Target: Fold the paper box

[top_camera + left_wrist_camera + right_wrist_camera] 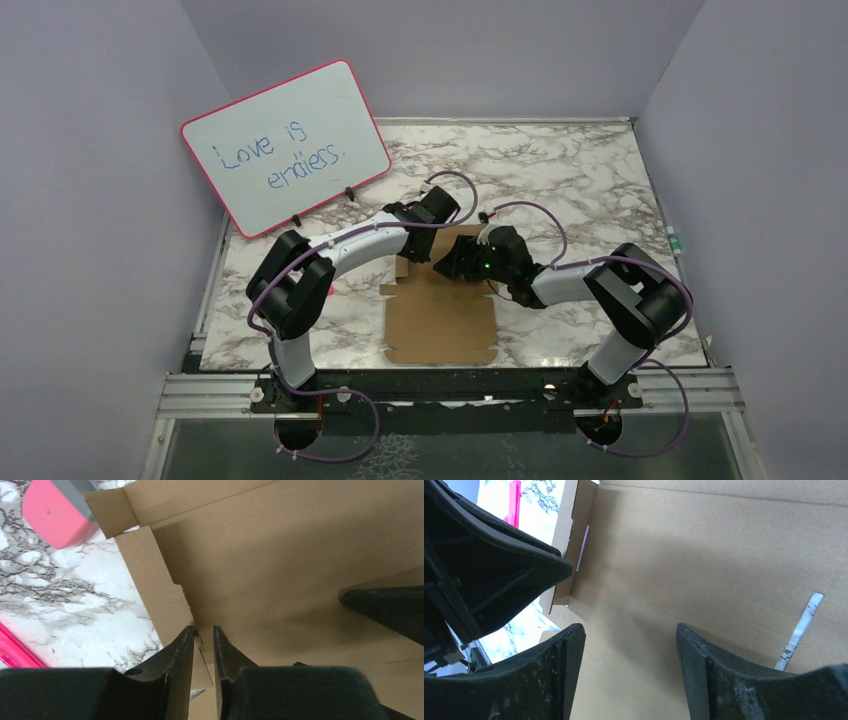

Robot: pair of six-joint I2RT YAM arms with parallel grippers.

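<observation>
Two arms reach in over the marble-patterned table [590, 180] and meet above the far edge of the paper box [440, 325]. The box lies flat and unfolded near the middle of the table, between the two arm bases and in front of them, with its notched tabs showing along the near edge. A pink-framed whiteboard [285, 145] with blue handwriting leans at the far left corner, well apart from the cardboard.

The left hand [204, 630] sits low at the box's far left corner. Its fingers [181, 647] stand only a narrow gap apart, and the crease where a side flap meets the main panel runs straight into that gap. The side flap [155, 580] stands up slightly from the table along this crease. I cannot tell whether the fingers pinch the cardboard or just straddle it.

The right hand [629, 630] hovers just beside it over the main panel, its fingers [569, 650] spread wide with bare cardboard between them and nothing gripped. A slot [798, 630] cut through the panel shows the marble underneath, just to one side of that hand. In the left wrist view, one dark fingertip of the right hand pokes in from the edge, close to the panel's surface.
</observation>
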